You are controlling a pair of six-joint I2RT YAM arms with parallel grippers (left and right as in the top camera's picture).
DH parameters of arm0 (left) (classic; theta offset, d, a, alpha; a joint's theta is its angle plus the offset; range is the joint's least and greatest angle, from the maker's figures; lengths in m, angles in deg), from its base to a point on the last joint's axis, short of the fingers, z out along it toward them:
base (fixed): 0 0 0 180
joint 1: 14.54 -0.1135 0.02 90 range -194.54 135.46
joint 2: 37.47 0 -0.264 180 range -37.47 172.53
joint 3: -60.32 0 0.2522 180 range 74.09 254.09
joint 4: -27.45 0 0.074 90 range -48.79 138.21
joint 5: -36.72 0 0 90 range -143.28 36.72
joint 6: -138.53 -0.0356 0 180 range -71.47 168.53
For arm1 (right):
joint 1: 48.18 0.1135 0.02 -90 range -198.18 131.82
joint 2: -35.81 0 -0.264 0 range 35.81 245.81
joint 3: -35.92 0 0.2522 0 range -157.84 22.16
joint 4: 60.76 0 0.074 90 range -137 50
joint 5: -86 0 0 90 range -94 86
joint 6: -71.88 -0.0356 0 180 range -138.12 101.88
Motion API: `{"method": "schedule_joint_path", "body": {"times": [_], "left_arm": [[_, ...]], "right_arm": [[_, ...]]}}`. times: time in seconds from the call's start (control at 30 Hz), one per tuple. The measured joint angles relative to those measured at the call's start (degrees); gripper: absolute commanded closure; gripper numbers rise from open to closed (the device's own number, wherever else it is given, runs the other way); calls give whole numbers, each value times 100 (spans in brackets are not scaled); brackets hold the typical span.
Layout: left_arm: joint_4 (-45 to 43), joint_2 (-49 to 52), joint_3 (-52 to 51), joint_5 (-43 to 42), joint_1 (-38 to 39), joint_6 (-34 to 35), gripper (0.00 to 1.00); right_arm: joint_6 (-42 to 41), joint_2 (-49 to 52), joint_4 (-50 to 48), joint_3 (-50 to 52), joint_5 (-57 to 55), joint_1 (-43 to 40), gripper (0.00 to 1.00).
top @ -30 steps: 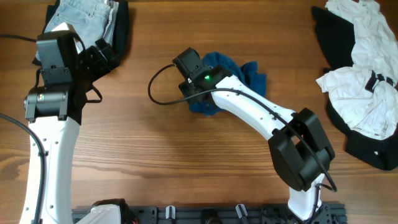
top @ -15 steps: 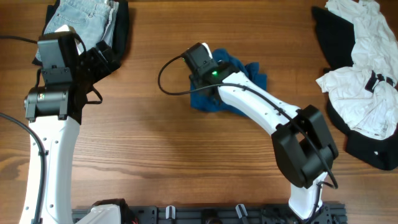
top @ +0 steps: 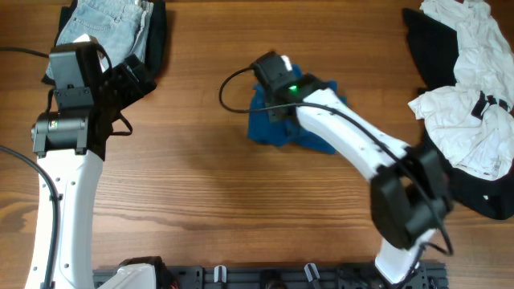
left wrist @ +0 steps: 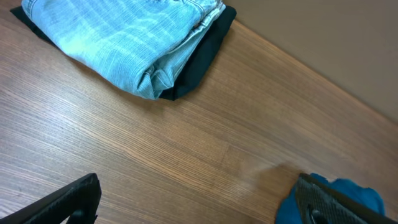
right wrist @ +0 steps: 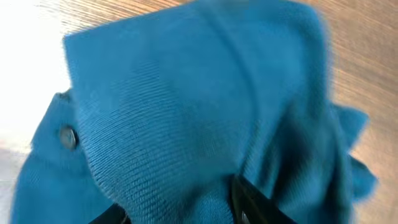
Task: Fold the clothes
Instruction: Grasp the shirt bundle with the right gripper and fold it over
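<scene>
The clothes (top: 265, 128), a deep-blue shirt, lie bunched in a heap at the table's middle. My right gripper (top: 277, 87) sits on the heap's upper left part. In the right wrist view the blue knit (right wrist: 186, 106) fills the frame and bulges up between the two dark fingers (right wrist: 249, 199); a small button (right wrist: 67, 135) shows at the left. The jaws have closed in on this fold. My left gripper (left wrist: 199, 205) hangs open over bare wood near the folded jeans, nothing between its fingers (left wrist: 68, 199). A corner of the shirt (left wrist: 367, 198) shows beside its right finger.
Folded pale denim jeans (top: 108, 20) rest on a black garment at the back left, also seen as the jeans (left wrist: 124, 37) in the left wrist view. A pile of white and black garments (top: 466, 96) lies at the right edge. Bare wood (top: 201, 201) stretches along the front.
My right gripper has slid right and farther back across the shirt, and its jaws have narrowed onto a fold of it. The heap has shifted slightly. The left arm has stayed still.
</scene>
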Motion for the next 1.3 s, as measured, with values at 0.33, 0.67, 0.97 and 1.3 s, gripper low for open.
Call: {"method": "schedule_joint_path", "body": {"times": [0.33, 0.67, 0.97, 1.3], "left_arm": [[20, 0, 0, 0, 0, 0, 0], [20, 306, 0, 0, 0, 0, 0], [-142, 428, 0, 118, 0, 0, 0], [-153, 428, 0, 247, 0, 0, 0]], "right_arm": [[-553, -1126, 1086, 57, 2334, -2234, 63], [352, -901, 682, 302, 3495, -2199, 26], [660, -914, 151, 302, 2542, -673, 27], [485, -282, -4, 302, 951, -310, 96]]}}
